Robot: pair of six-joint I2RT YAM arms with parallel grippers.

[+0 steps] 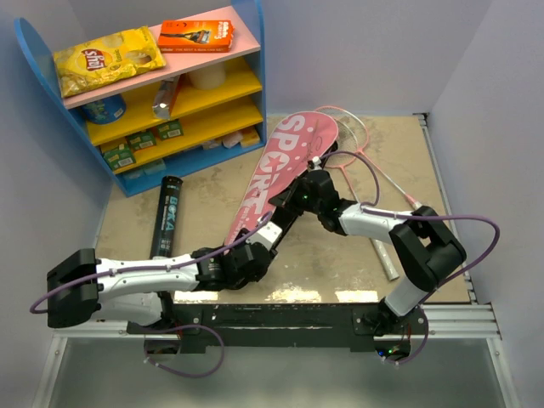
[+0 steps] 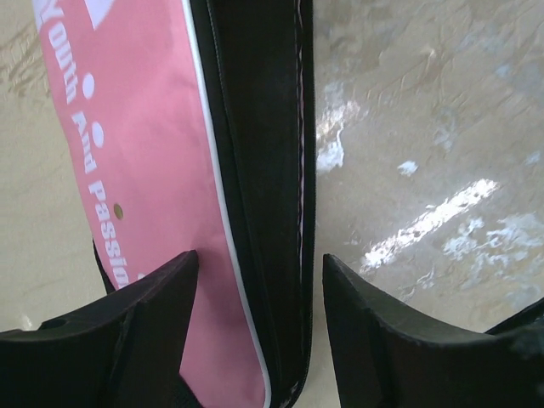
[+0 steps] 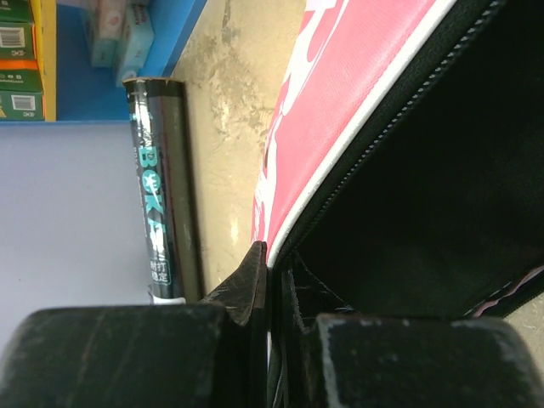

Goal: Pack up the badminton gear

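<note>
Nearest us, the left gripper stands open, its jaws straddling the black-edged narrow end of the pink cover without gripping it. A little further out, the right gripper is clamped tight on the cover's zippered edge. Its wrist view shows a dark gap beside the fingers, so we judge the mouth is being lifted open. The cover lies slantwise across the middle of the table, and we cannot tell whether anything is inside. To the right, two rackets lie outside it, handles near the right arm, thin frames showing just beside the cover's wide far end. To the left, the black tube rests on the table by the foot of the blue shelf. We see no shuttlecocks anywhere. By our reckoning the packing has barely begun: the rackets have yet to go in, the cover is not yet zipped, and the tube is not yet stowed.
</note>
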